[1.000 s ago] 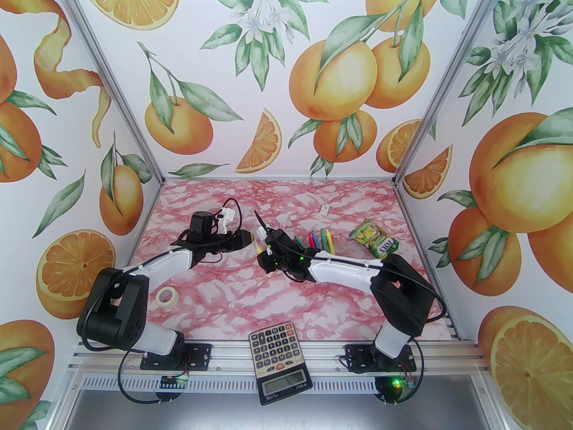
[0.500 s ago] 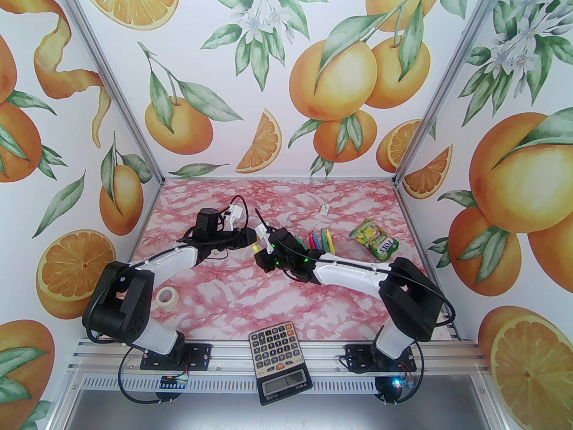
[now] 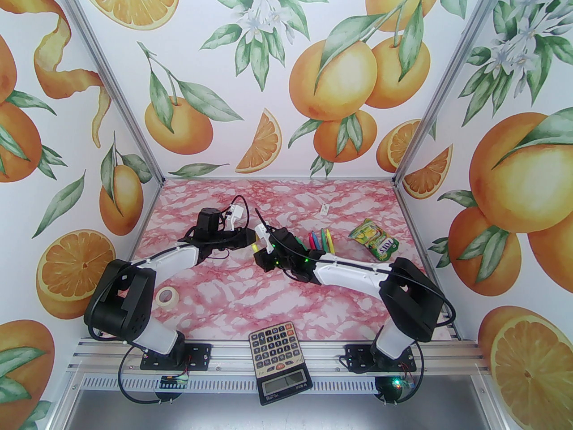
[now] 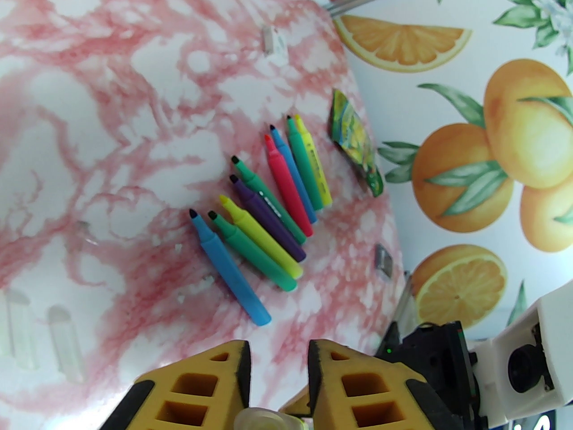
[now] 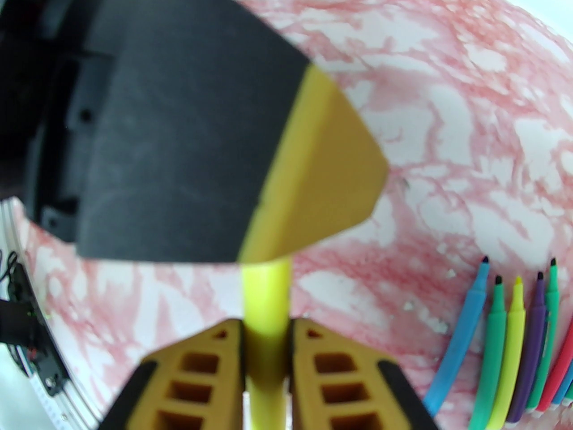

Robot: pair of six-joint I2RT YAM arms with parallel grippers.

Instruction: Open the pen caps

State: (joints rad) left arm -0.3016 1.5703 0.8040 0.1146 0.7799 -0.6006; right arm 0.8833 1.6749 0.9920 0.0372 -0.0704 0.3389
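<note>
The left gripper [image 4: 277, 356] is clamping the pale yellow cylindrical plastic pen cap [image 4: 264, 419] over the middle of the pink marbled table [image 3: 250, 294]. The right gripper [image 5: 266, 329], meeting it tip to tip, is gripping the thin yellow felt-tip pen barrel [image 5: 266, 294]. Right of both, nine coloured felt-tip pens [image 4: 268, 222] are lying side by side with bare tips, near the green-yellow foil snack pouch [image 3: 374, 242].

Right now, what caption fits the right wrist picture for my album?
Right gripper clamps a yellow pen, its far end tucked behind the left gripper, uncapped pens lined up alongside.
</note>
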